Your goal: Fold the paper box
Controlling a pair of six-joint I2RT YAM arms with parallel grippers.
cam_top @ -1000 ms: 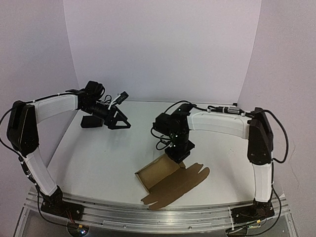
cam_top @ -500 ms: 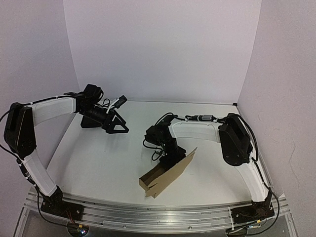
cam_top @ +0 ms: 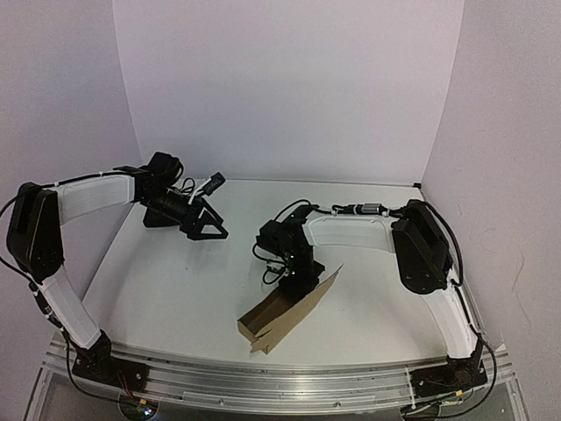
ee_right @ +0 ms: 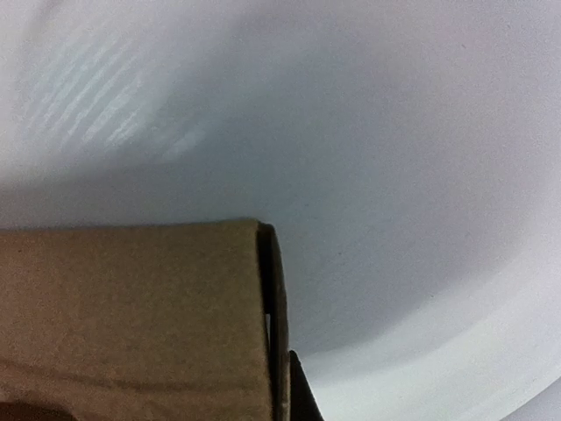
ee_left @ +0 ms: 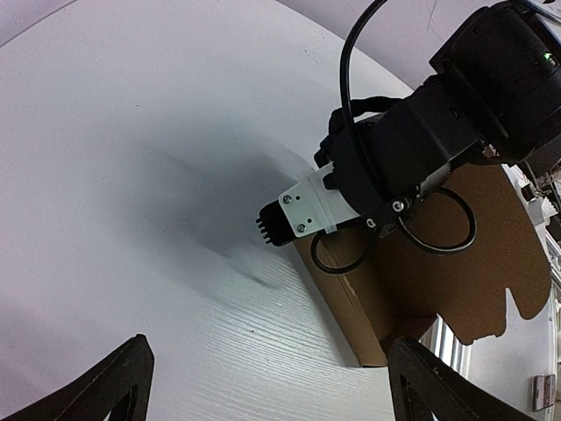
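Pinching the paper box (cam_top: 282, 314) near the front middle of the surface (cam_top: 175, 289)

The right end effector (cam_top: 298, 281) is clenched on the cardboard at the box's far end; its wrist view shows a folded brown wall edge right against one finger (ee_right: 298, 390). The box lies part-folded, its long flap tilted up along the right side. The left end effector (cam_top: 209, 230) hangs released, jaws wide, at the far left beside a black block (cam_top: 156, 217), well apart from the box.
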